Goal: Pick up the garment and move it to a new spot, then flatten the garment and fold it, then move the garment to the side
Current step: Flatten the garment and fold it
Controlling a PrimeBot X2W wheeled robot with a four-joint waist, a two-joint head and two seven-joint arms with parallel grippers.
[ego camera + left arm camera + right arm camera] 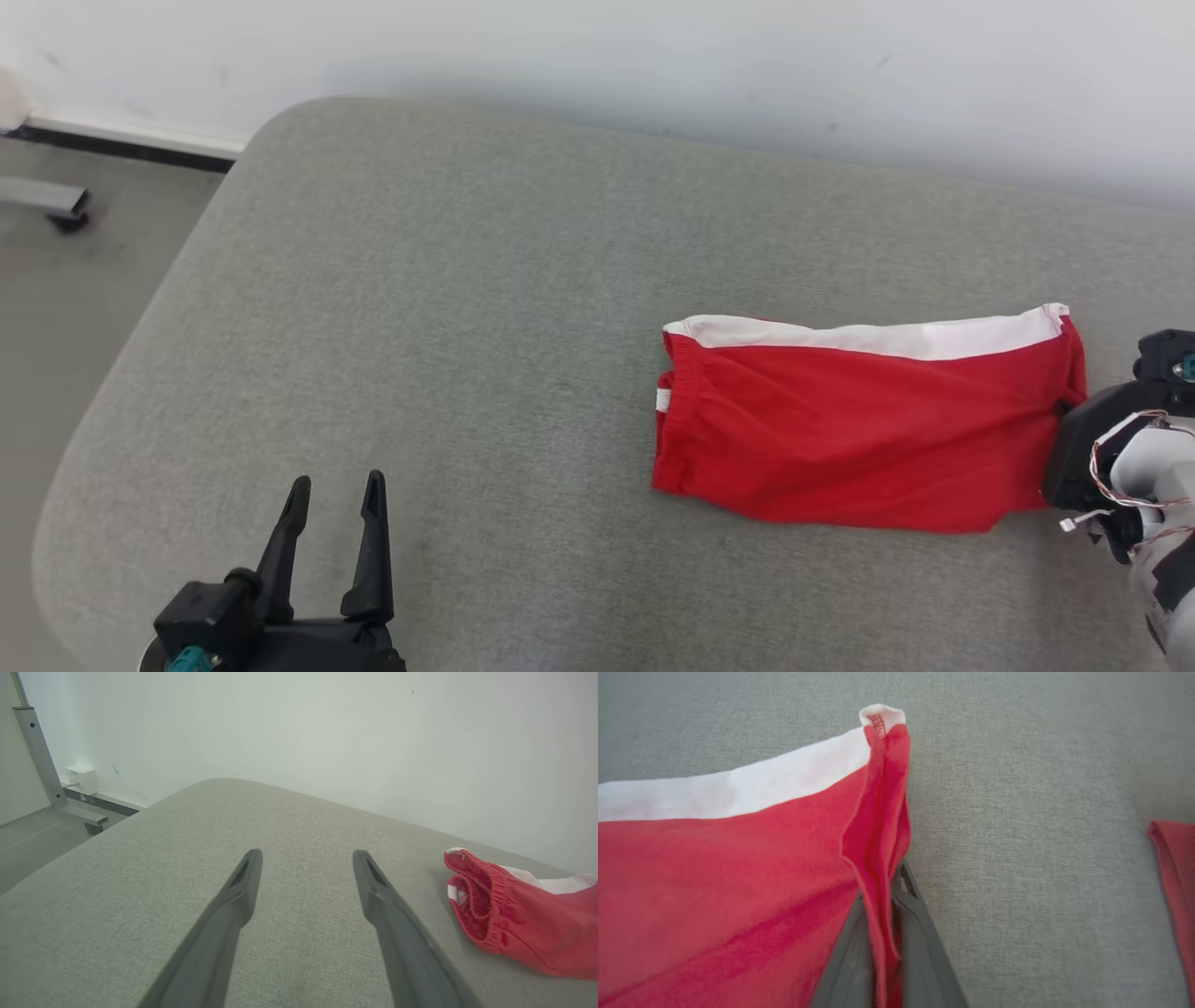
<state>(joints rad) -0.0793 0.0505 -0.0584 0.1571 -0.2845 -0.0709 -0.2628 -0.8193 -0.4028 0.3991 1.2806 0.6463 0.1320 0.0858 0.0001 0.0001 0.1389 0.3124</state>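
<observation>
The red garment (859, 429) looks folded, its right hem pinched in the right tool (896, 882), the left tool (338, 481) wide and empty; moving it aside likely remains.

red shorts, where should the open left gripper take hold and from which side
Take the shorts by the gathered waistband, coming in from the left: that raised, bunched edge faces the left gripper, while the right gripper pinches the opposite hem.
</observation>
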